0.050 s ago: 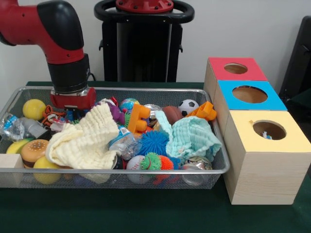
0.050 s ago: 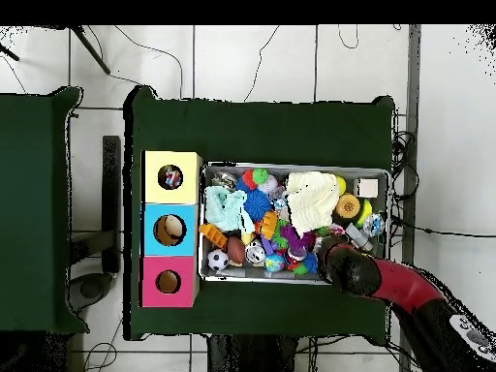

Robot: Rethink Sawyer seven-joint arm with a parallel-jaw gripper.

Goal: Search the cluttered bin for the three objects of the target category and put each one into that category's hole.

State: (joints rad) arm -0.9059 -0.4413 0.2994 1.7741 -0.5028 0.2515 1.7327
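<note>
A wire bin (image 1: 146, 171) is packed with toys. Among them are a cream cloth (image 1: 87, 138), a mint cloth (image 1: 192, 138), an orange block (image 1: 138, 119), a blue spiky ball (image 1: 153, 142), a soccer ball (image 1: 188, 106) and a yellow ball (image 1: 34, 109). My gripper (image 1: 73, 103) is lowered into the bin's far left corner, just behind the cream cloth, and its tip is buried in the clutter. In the overhead view the arm (image 2: 349, 269) covers that corner of the bin (image 2: 295, 167). Three boxes with holes stand beside the bin: red (image 1: 236, 69), blue (image 1: 249, 94) and yellow (image 1: 269, 130).
A toy burger (image 1: 35, 150) and a wooden block (image 1: 10, 161) lie at the bin's near left. A small object shows inside the yellow box's hole (image 2: 171, 177), and something tan inside the blue box's hole (image 2: 170, 230). Green cloth covers the table (image 1: 146, 213).
</note>
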